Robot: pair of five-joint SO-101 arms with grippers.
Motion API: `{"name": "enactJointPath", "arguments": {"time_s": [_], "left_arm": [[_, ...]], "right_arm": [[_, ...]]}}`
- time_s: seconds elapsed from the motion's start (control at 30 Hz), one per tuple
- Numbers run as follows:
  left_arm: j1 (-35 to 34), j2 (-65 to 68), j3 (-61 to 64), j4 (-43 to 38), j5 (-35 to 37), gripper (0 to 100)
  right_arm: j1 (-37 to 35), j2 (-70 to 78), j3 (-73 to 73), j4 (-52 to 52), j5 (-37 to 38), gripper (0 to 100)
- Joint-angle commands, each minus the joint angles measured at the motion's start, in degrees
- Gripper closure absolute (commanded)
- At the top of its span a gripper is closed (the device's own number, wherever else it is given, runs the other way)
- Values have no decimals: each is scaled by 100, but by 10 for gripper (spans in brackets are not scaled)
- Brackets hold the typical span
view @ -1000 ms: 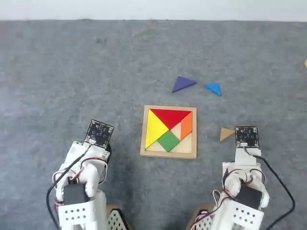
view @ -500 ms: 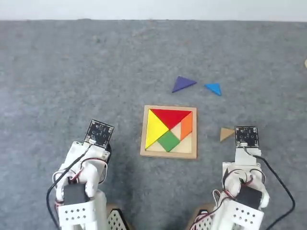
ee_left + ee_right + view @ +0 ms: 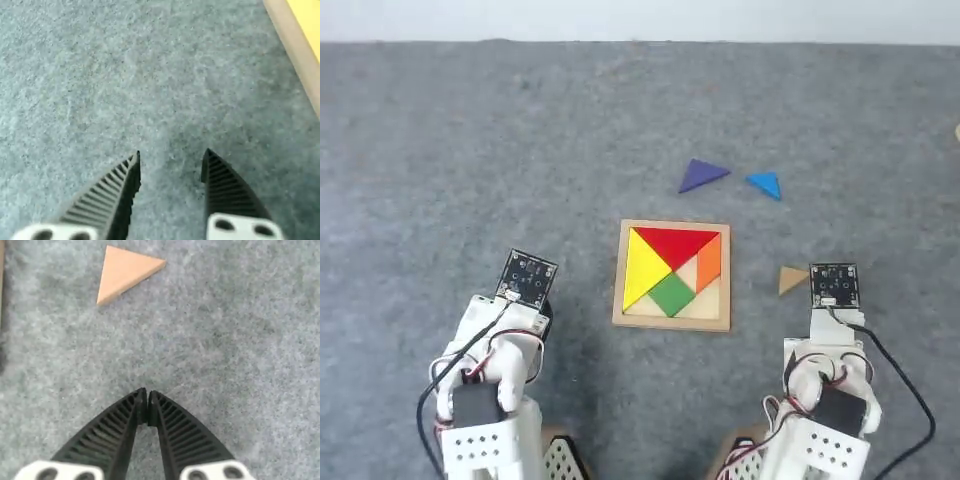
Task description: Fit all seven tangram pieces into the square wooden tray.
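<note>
The square wooden tray (image 3: 620, 300) lies mid-table holding a red triangle (image 3: 672, 245), a yellow triangle (image 3: 644, 268), a green square (image 3: 671, 294) and an orange piece (image 3: 709, 263). A purple triangle (image 3: 701, 175) and a small blue triangle (image 3: 764, 184) lie on the carpet behind the tray. A tan triangle (image 3: 790, 279) (image 3: 125, 271) rests to the tray's right, a short way ahead of my right gripper (image 3: 147, 395), which is shut and empty. My left gripper (image 3: 170, 160) stands open over bare carpet, with the tray's edge (image 3: 292, 45) off to one side.
Grey carpet covers the whole table. Both arms sit near the front edge, the left arm (image 3: 505, 340) left of the tray and the right arm (image 3: 830, 340) right of it. Open carpet stretches to the far left and back.
</note>
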Motion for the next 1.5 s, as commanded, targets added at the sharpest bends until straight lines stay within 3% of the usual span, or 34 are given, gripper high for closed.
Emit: {"name": "enactJointPath", "arguments": {"time_s": [0.0, 0.97, 1.27, 1.33, 1.47], "left_arm": [[-9, -53, -57, 26, -26, 807], [-9, -53, -57, 26, -26, 807], [79, -62, -57, -44, -26, 807], [79, -62, -57, -255, -26, 807], [-18, -62, -57, -404, -26, 807]], "right_arm": [[101, -110, 70, 31, -18, 986], [101, -110, 70, 31, -18, 985], [-927, -119, 70, -435, -9, 986], [-804, -119, 62, -690, 9, 986], [-435, -119, -193, -1367, 1204, 983]]}}
